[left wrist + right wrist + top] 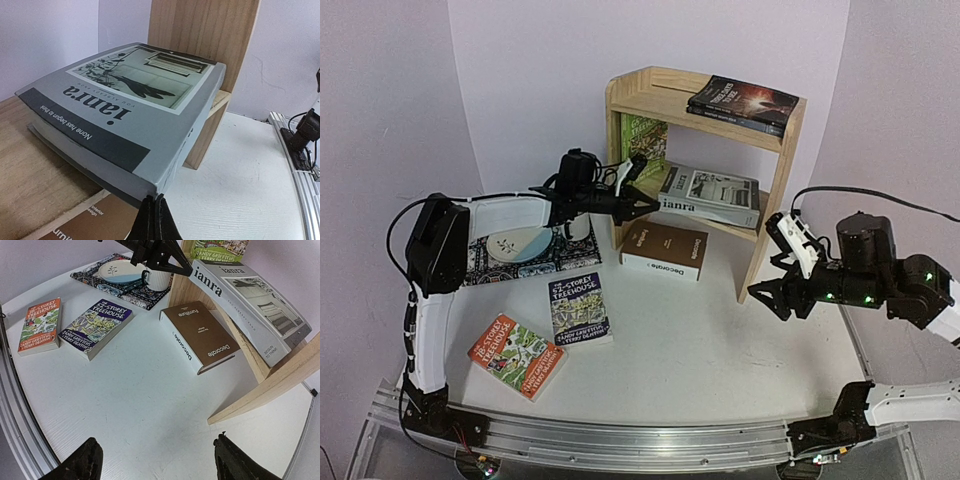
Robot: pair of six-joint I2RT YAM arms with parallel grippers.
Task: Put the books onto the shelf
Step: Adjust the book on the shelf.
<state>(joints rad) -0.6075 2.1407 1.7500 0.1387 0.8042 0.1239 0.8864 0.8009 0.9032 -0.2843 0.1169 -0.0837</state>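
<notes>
**Four books shelved, three left on the table.**

From above: two dark books [742,103] lie on the shelf's [775,195] top board. A green book [643,135] stands and a grey book [710,195] lies on the lower one. The brown book [664,250] at centre, and the blue book [579,308] and orange book [517,356] at lower left, wait on the table [720,340]. My left hand [645,208] is closed on nothing at the grey book's near corner. My right hand [772,268] hangs wide open and empty at right.

Left wrist view: here I see the grey book jutting past the board's edge (a push seems due).

Right wrist view: it alone shows bare table between my right fingers [82,462], but not the top board.
</notes>
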